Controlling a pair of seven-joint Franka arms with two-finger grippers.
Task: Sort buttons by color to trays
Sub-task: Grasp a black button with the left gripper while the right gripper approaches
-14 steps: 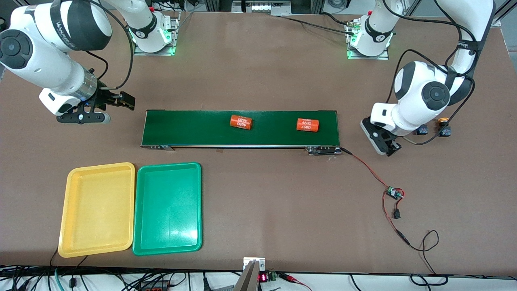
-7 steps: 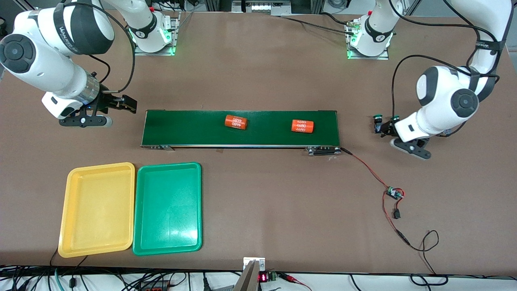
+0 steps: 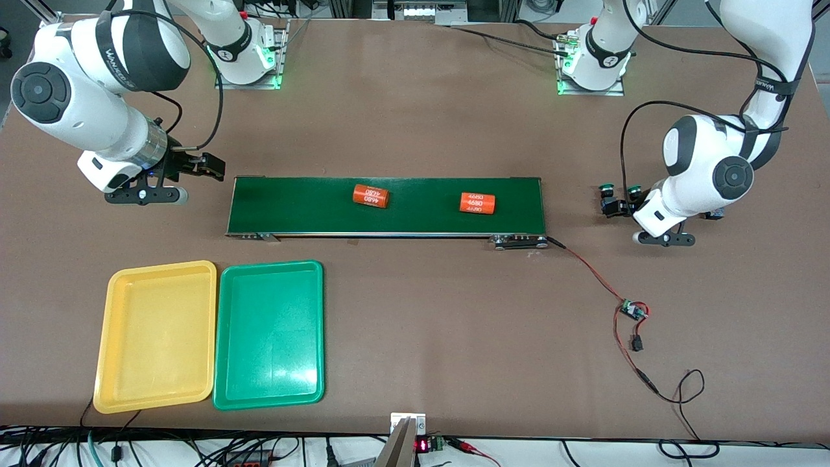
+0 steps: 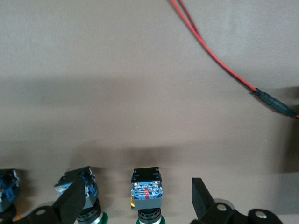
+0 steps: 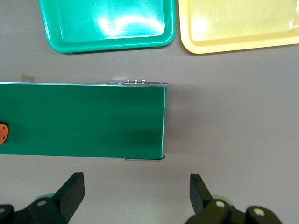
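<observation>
Front view: the left gripper [image 3: 664, 238] hangs low over the buttons [image 3: 607, 190] near the table edge at the left arm's end; the yellow tray [image 3: 104, 337] and green tray [image 3: 224, 337] sit empty at the right arm's end near the front edge. The conveyor belt [image 3: 311, 207] carries two orange cylinders [image 3: 370, 196] between them.

Left wrist view: fingers [image 4: 70, 203] apart, straddling one button [image 4: 147, 191], cap colour probably green. Risk: a finger clips the neighbouring button [image 4: 81, 186] just beside it. A red wire [image 4: 210, 53] lies nearby.

Right wrist view: right gripper [image 5: 135, 196] open, waiting by the belt's end.
</observation>
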